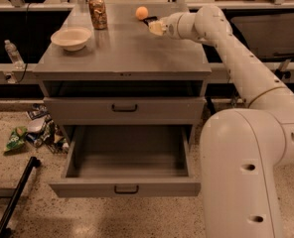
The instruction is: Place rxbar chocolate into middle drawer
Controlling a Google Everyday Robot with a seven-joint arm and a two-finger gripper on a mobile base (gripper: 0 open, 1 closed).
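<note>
The rxbar chocolate [150, 19] shows as a small dark strip right at the tip of my gripper [156, 27] and just beside the orange ball [142, 12]. I cannot tell whether the bar is held or lies on the top. My gripper is at the back right of the grey cabinet top [122, 53], with the arm reaching in from the right. The middle drawer [129, 157] is pulled out and open, with nothing inside; its dark handle [126, 188] is centred on the front.
A cream bowl [71, 37] and a brown patterned can [98, 13] stand on the left of the top. The upper drawer [124, 108] is shut. Litter [35, 133] and a black pole [13, 202] lie on the floor at left. My white arm [241, 177] stands right of the open drawer.
</note>
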